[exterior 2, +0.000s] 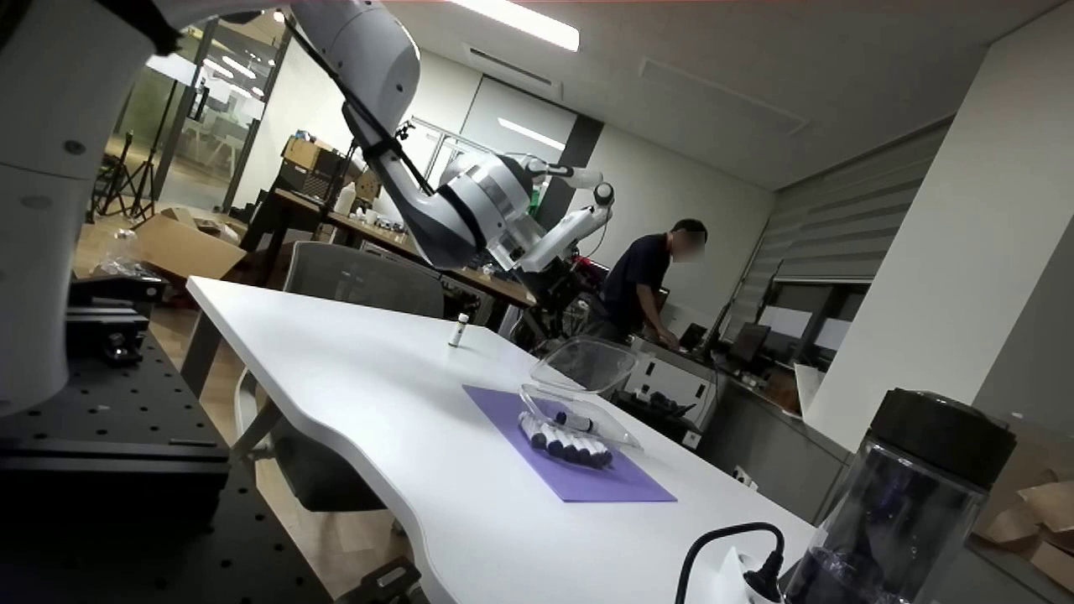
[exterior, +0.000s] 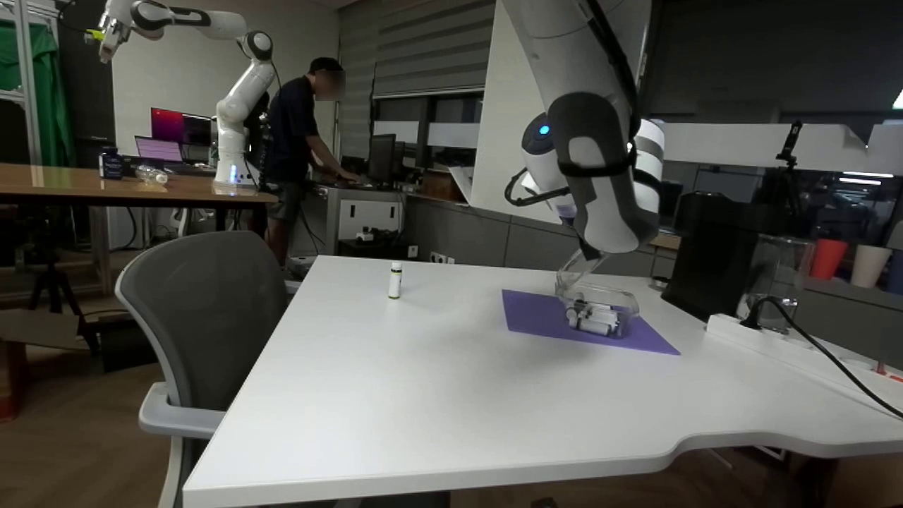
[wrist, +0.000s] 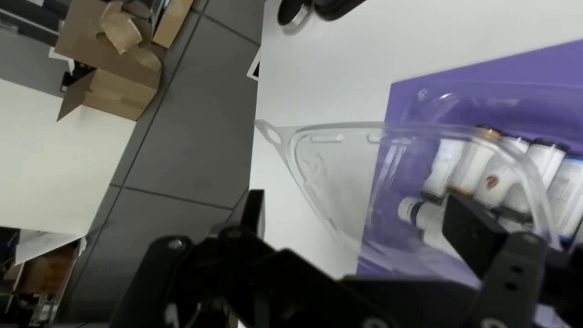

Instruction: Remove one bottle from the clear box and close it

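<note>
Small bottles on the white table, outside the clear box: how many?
1: a small bottle, upright on the table, apart from the purple mat. Others may be hidden.

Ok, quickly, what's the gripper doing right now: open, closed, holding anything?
Gripper: open, jaws wide apart in the wrist view, nothing clamped; the clear lid shows between them, but whether they touch it cannot be told.

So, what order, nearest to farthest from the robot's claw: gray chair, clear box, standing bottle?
From the gripper, in an exterior view:
1. Clear box: below it.
2. Standing bottle: across the table.
3. Gray chair: beyond the table's edge.
</note>
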{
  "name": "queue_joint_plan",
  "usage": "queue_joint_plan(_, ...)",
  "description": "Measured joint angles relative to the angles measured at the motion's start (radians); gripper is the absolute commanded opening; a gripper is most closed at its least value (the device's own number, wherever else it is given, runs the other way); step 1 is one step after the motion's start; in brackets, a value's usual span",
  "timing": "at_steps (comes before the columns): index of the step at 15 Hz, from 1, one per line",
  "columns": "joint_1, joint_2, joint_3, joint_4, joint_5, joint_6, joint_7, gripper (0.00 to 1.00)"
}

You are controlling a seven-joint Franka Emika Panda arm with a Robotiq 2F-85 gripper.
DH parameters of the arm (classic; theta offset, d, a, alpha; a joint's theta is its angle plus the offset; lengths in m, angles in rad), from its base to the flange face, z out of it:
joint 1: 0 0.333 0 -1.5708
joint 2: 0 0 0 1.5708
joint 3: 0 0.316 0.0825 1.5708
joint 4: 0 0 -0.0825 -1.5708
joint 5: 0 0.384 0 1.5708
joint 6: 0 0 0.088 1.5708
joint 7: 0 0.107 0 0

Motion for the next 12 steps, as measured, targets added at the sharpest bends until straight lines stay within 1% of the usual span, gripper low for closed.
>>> queue_joint_plan(2,-0.042,-0.036,0.006,-0.050,-0.007,0.002,-0.015,1.00)
queue_joint_plan(4,-0.110,-0.085,0.015,-0.089,-0.028,0.007,-0.038,1.00)
queue_joint_plan(6,-0.201,-0.159,0.022,-0.104,-0.064,0.032,-0.078,1.00)
queue_joint_plan(9,-0.355,-0.302,0.042,-0.098,-0.126,0.070,-0.150,1.00)
queue_joint_plan(10,-0.403,-0.353,0.057,-0.092,-0.147,0.073,-0.172,1.00)
queue_joint_plan(12,-0.499,-0.460,0.112,-0.076,-0.190,0.065,-0.214,1.00)
